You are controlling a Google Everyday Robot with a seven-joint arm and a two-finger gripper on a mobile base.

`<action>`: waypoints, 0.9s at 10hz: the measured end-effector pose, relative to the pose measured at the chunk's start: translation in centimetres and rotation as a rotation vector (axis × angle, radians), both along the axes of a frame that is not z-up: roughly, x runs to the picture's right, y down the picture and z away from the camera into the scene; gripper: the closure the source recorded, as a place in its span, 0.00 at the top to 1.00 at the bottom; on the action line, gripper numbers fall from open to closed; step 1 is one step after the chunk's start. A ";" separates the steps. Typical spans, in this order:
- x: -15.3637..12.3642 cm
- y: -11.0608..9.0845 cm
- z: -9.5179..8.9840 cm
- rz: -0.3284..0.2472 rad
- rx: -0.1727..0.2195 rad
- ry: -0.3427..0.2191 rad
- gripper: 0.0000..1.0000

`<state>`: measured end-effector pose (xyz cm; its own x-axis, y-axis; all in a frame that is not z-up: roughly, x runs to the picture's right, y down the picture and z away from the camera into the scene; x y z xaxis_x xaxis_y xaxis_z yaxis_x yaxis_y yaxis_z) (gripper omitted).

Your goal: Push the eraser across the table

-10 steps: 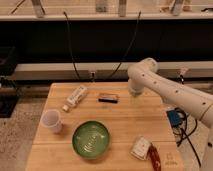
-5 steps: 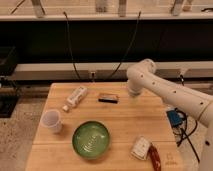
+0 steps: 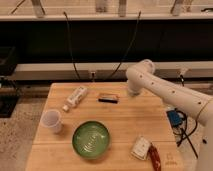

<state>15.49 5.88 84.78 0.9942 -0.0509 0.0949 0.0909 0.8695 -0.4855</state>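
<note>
The white arm (image 3: 167, 91) leans just a tiny bit lower over the table (image 3: 125, 127), and its gripper (image 3: 131, 93) sits a touch nearer the right of the eraser (image 3: 107, 98).

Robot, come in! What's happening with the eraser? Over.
Gripper low over table, just right of eraser. Eraser flat, small gap between. White bottle lies further left.

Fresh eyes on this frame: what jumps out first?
First the white robot arm, reaching in from the right, with its gripper low at the far side of the table, just right of the eraser. Next the green bowl at front centre, with a white cup to its left.
</note>
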 end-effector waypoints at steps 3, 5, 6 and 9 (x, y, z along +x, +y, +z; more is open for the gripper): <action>1.5 -0.4 3.2 0.019 -0.009 0.013 0.00; 1.7 -0.5 3.7 0.031 -0.012 0.019 0.00; 2.1 -0.2 4.5 0.035 -0.018 0.024 0.00; 2.1 0.7 6.8 0.035 -0.030 0.028 0.00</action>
